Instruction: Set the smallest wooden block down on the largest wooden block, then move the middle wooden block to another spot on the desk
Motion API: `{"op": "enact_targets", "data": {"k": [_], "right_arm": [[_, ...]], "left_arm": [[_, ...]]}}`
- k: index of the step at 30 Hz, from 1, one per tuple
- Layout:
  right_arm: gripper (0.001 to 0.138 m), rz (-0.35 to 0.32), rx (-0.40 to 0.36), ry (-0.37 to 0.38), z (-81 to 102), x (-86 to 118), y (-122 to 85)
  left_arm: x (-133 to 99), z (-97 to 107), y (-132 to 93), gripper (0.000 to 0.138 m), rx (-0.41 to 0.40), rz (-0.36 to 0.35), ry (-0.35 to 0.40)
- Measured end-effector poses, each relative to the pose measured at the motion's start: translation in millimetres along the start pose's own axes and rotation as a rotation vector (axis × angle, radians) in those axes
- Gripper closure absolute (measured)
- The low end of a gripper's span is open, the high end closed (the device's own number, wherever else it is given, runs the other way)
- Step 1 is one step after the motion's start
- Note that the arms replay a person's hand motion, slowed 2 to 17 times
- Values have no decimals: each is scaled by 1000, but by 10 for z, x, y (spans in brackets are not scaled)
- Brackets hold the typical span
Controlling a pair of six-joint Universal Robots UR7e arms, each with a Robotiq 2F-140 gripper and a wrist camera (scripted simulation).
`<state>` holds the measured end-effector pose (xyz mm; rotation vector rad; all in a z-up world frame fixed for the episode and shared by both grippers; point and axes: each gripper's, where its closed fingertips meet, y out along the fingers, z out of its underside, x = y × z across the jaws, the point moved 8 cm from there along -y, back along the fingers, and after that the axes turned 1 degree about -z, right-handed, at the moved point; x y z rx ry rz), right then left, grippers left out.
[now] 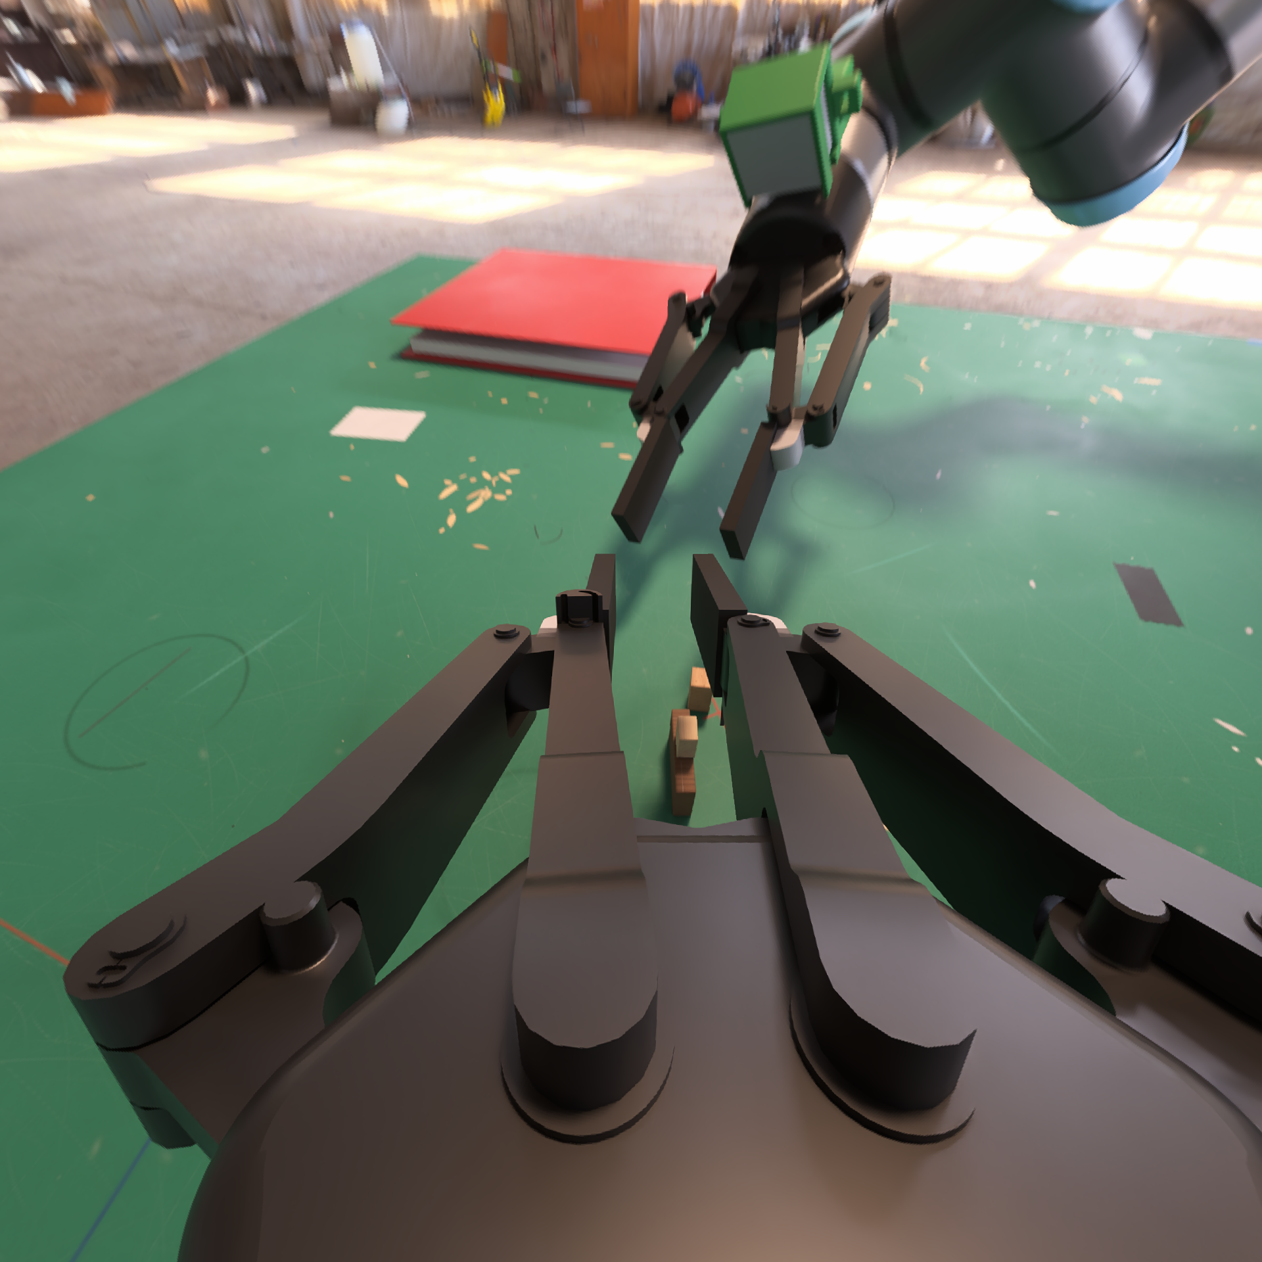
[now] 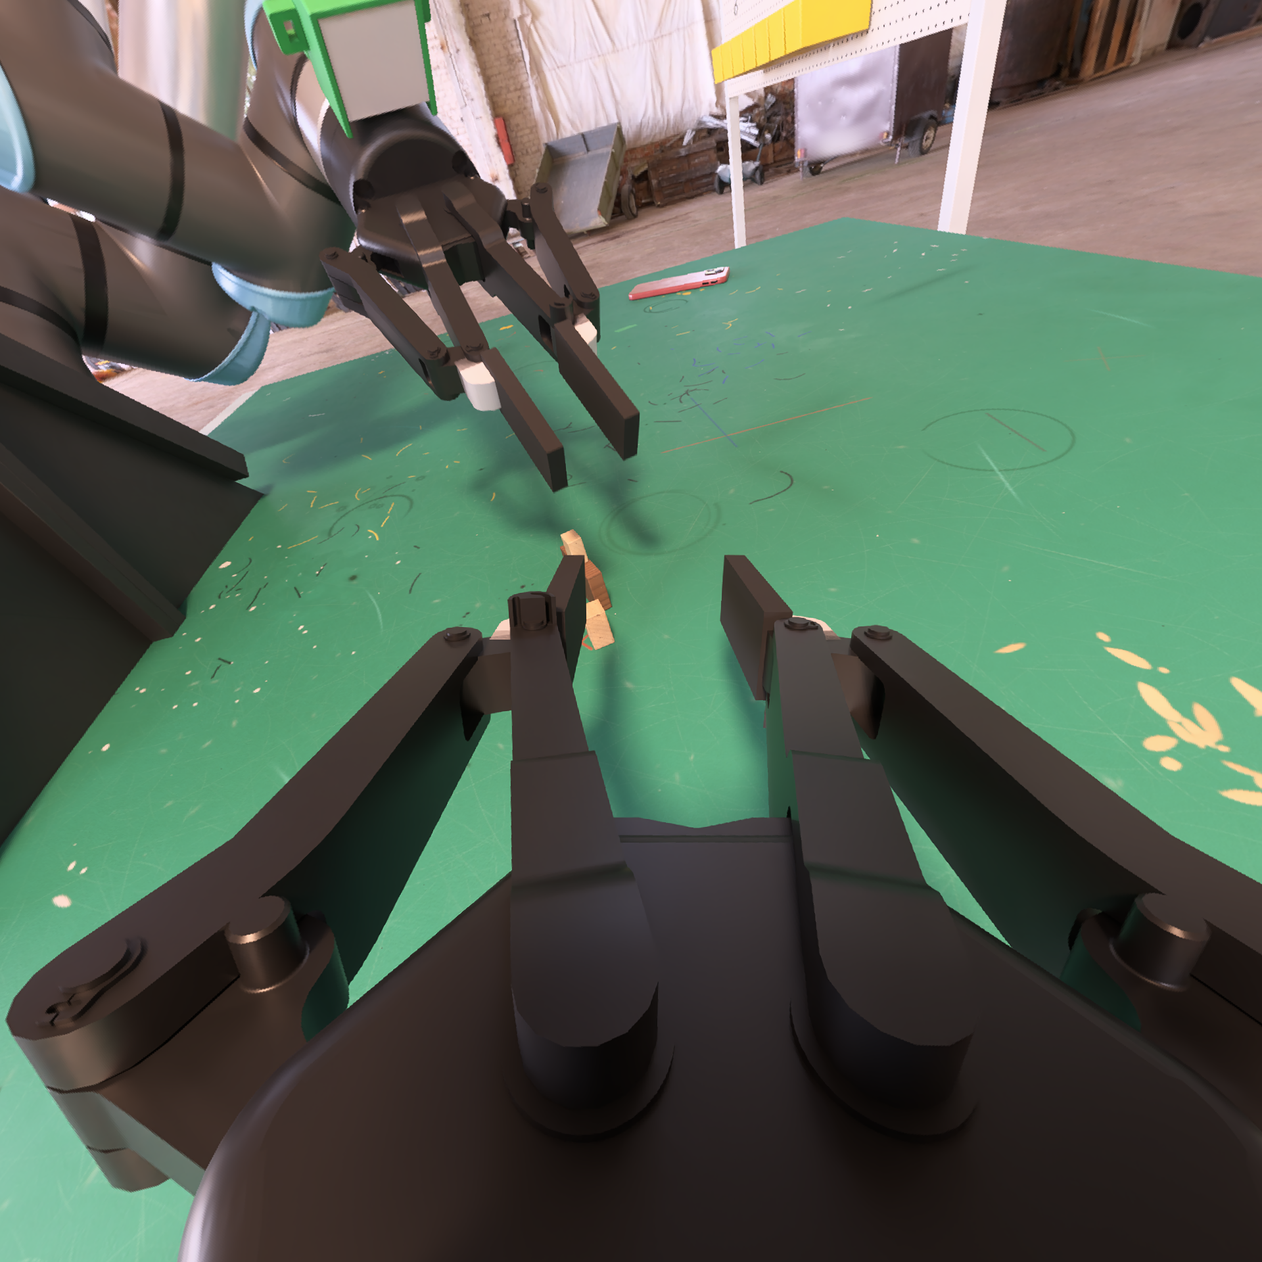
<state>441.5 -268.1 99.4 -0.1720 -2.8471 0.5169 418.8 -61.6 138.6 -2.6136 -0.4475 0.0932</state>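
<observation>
Three pale wooden blocks (image 1: 685,741) on scuffed green mat (image 1: 205,580), left gripper (image 1: 652,580) and right gripper (image 2: 649,587) fingers spread, empty

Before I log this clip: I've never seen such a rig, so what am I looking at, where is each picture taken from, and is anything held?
These are two robot arms, each ending in a two-finger gripper with a camera at its wrist. Each picture looks forward along one gripper's own fingers, so the big dark links at the bottom belong to that camera's gripper. In the left wrist view that is the left gripper, with the right gripper hanging opposite. The right wrist view shows the reverse.

Both grippers are open above a green desk and hold nothing. Between them lie the wooden blocks, close together in a row; they are small here, so I cannot sort their sizes or say if one rests on another. Also on the desk: a red book, a white sheet, a red phone and scattered shavings.
</observation>
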Motion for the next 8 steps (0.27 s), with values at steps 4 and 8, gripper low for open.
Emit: {"op": "enact_targets", "data": {"k": [4,8], "right_arm": [[86,3,9,-7,-2,7,14],[86,7,19,-17,-7,19,36]], "left_arm": [[-1,5,-104,107,-147,-9,-4],[4,31,-193,106,-274,-13,-35]]}}
